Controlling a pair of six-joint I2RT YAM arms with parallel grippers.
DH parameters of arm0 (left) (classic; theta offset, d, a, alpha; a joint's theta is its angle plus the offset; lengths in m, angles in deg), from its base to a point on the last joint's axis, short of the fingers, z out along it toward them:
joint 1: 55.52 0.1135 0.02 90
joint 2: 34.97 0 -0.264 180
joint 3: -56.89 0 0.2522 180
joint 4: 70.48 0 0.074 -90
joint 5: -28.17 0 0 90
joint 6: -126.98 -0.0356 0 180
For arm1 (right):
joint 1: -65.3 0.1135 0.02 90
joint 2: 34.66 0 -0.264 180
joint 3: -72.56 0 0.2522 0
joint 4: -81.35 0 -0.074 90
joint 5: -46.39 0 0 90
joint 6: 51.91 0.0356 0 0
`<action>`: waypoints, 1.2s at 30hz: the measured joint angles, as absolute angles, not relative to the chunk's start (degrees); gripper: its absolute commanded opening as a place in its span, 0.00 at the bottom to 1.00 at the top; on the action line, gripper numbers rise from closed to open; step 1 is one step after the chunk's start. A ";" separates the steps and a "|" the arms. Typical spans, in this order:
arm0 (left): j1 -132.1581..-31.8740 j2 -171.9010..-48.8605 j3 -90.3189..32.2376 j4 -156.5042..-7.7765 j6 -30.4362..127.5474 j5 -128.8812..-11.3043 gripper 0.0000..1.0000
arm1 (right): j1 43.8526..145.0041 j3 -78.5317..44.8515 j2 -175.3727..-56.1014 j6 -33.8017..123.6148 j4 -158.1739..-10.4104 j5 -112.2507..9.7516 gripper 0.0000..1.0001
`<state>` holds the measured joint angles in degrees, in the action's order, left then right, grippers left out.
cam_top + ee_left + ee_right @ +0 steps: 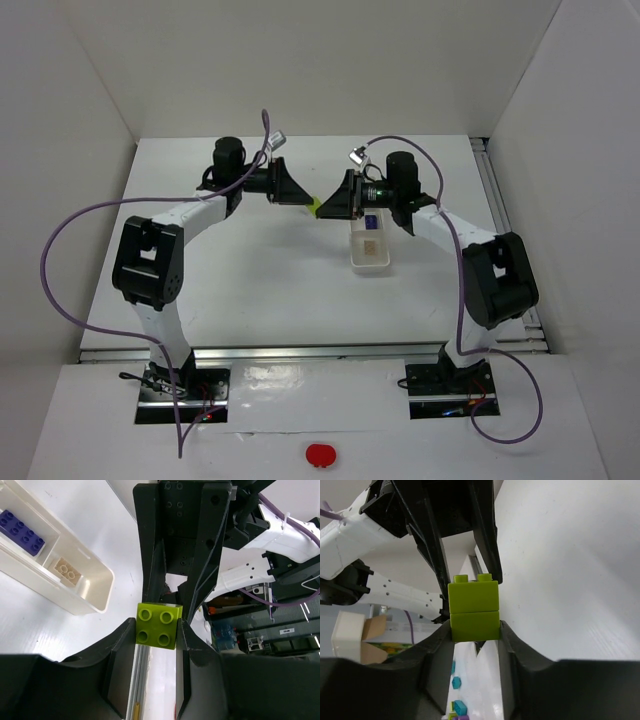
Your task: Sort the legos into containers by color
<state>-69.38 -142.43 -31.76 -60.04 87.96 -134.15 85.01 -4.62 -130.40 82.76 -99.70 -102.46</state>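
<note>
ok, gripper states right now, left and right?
Left gripper: closed, holding the yellow-green lego.
Right gripper: fingers closed on a second, attached yellow-green lego from the opposite side.

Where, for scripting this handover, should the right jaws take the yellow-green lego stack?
On the yellow-green lego stack, the flat side walls of its studless half, coming from opposite the left gripper, which pinches the studded half and blocks that side.

Two stacked yellow-green legos point(473, 611) are clamped low by the jaws of the right gripper point(475, 626) and high by those of the left gripper point(470, 582), above the white worktop point(570, 580).
</note>
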 measured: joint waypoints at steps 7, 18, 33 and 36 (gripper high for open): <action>-69.28 -142.13 -31.76 -62.18 86.16 -133.80 0.00 | 84.94 -3.68 -130.90 83.65 -100.90 -102.50 0.01; -65.98 -140.62 -32.53 -70.46 80.59 -130.45 0.00 | 81.97 -1.24 -125.70 73.82 -88.72 -92.36 0.00; -70.17 -136.45 -37.84 -93.04 69.79 -106.47 0.00 | 81.75 -19.79 -139.14 64.90 -74.87 -49.21 0.02; -71.50 -136.34 -37.97 -95.16 69.62 -103.96 0.00 | 81.77 -24.03 -145.35 63.78 -73.34 -46.22 0.10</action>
